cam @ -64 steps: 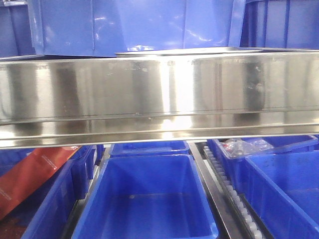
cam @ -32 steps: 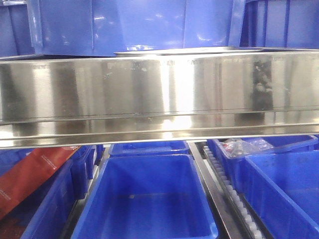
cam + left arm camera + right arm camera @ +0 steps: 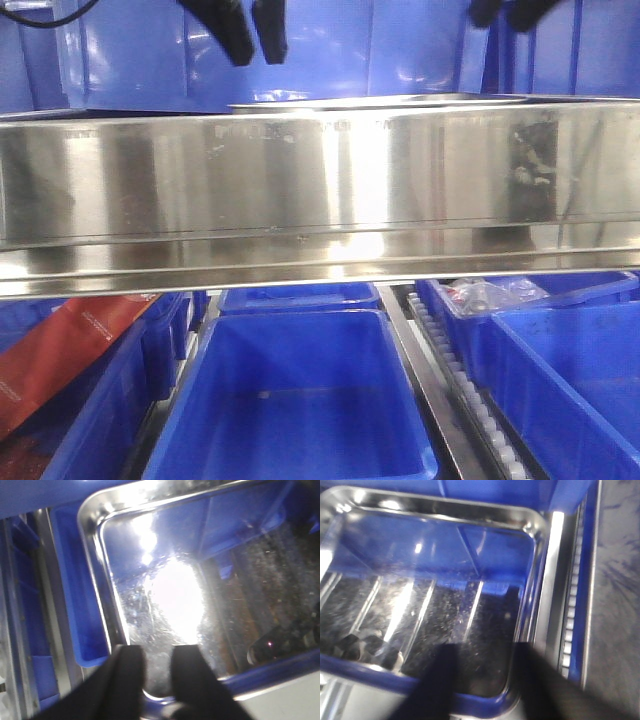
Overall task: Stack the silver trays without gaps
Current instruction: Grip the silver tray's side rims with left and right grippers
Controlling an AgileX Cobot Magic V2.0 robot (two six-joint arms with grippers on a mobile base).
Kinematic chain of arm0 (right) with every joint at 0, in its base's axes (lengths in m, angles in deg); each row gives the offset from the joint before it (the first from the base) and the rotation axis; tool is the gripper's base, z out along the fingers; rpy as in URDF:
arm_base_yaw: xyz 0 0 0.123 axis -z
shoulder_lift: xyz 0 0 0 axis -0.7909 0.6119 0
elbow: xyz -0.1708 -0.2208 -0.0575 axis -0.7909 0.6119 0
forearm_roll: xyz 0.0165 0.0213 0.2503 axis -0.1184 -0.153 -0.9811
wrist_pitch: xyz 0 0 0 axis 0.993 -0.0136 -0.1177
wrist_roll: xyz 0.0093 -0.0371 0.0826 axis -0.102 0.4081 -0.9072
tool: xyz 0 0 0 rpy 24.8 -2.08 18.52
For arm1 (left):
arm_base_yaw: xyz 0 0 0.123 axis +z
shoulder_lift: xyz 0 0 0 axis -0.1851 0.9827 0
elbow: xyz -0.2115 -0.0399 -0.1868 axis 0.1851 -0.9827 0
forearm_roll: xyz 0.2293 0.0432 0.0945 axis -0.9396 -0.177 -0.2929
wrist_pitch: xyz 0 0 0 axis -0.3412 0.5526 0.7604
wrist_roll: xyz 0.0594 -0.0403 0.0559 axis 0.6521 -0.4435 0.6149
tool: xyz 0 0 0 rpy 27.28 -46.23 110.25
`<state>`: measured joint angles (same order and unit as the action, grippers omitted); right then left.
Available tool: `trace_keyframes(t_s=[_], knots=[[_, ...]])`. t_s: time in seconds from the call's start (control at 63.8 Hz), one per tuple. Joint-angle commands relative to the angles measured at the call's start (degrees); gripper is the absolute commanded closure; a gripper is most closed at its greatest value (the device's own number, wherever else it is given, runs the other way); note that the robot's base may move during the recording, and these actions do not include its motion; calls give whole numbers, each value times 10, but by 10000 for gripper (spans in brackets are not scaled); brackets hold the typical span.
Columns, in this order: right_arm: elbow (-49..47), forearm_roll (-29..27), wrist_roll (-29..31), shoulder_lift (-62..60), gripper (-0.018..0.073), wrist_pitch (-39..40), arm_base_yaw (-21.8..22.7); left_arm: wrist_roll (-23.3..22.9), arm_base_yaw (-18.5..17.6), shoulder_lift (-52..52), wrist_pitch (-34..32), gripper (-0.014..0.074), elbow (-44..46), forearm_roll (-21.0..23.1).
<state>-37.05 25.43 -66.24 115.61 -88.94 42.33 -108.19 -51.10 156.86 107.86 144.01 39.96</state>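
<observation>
**Front view.** A long steel rail (image 3: 320,190) is seen across the middle of the picture, and much of the work area is hidden behind it. Just above its top edge only the thin rim of a silver tray (image 3: 400,99) is visible, in front of deep blue bins (image 3: 300,50). The left gripper (image 3: 250,30) and right gripper (image 3: 505,12) are seen at the top as dark finger pairs, well apart, above the tray's level. Below the rail, an open blue bin (image 3: 300,400), a red packet (image 3: 70,350) at lower left and a roller track (image 3: 470,390) are recorded.

**Left wrist view.** The tray's inside, hidden from the front, is shown: a silver tray (image 3: 89,535) seated in a blue bin (image 3: 75,605), with strong glare on its floor. The left gripper (image 3: 157,680) is held parted over the tray's near rim, with nothing between the fingers.

**Right wrist view.** A silver tray (image 3: 536,527) is shown seated in a blue bin (image 3: 470,697), with a roller track (image 3: 570,605) to its right. The right gripper (image 3: 487,680) is spread wide and nothing is grasped. One finger lies over the tray's inside, the other outside its right rim. Contact cannot be judged in this view.

Whether both wrist views show one tray cannot be told.
</observation>
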Motion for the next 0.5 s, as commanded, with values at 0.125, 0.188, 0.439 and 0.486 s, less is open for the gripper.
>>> trace_keyframes(t_s=[0.125, 0.188, 0.439, 0.486], knots=[[-11, 3, 6, 33, 113, 15, 0, -41, 1, -1, -32, 174, 7, -51], [-11, 3, 6, 42, 134, 15, 0, -41, 5, 0, -36, 145, 7, -44], [-11, 7, 6, 65, 157, 26, 0, -41, 20, 16, -28, 142, 7, -40], [-11, 12, 6, 68, 157, 26, 0, -41, 20, 21, -28, 142, 7, -39]])
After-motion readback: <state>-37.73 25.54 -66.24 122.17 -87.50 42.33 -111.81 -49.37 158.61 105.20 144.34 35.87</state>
